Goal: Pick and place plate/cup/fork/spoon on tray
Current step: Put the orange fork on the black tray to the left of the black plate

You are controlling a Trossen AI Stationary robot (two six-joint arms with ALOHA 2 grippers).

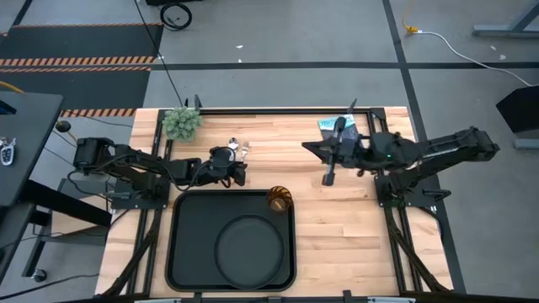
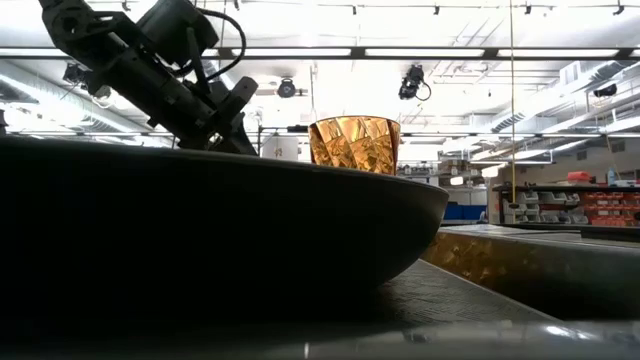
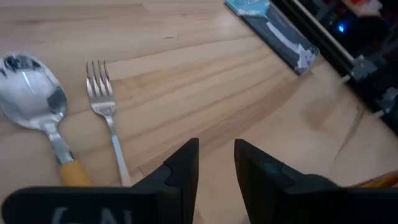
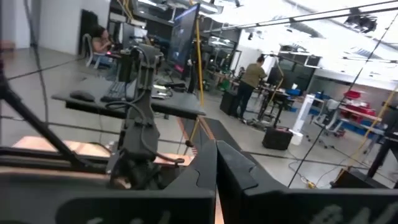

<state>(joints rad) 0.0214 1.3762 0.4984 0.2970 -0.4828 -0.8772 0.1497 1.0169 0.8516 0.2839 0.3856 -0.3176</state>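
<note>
The black tray [image 1: 187, 244] lies at the table's near edge. The round black plate [image 1: 250, 250] lies in its right half, and its rim fills the low view [image 2: 300, 210]. The amber cup [image 1: 279, 199] stands upright at the tray's far right corner and also shows in the low view [image 2: 354, 143]. The spoon [image 3: 31, 93] and the fork [image 3: 102, 99] lie side by side on the wood just beyond the tray [image 1: 238, 149]. My left gripper [image 3: 216, 152] hovers just near of them, narrowly open and empty. My right gripper [image 1: 328, 178] is shut and empty above the table's right half.
A green tuft [image 1: 182, 123] sits at the far left of the table. A blue and white packet [image 1: 341, 124] lies at the far edge by the right arm. Bare wood lies right of the tray. People are in the room beyond [image 4: 252, 78].
</note>
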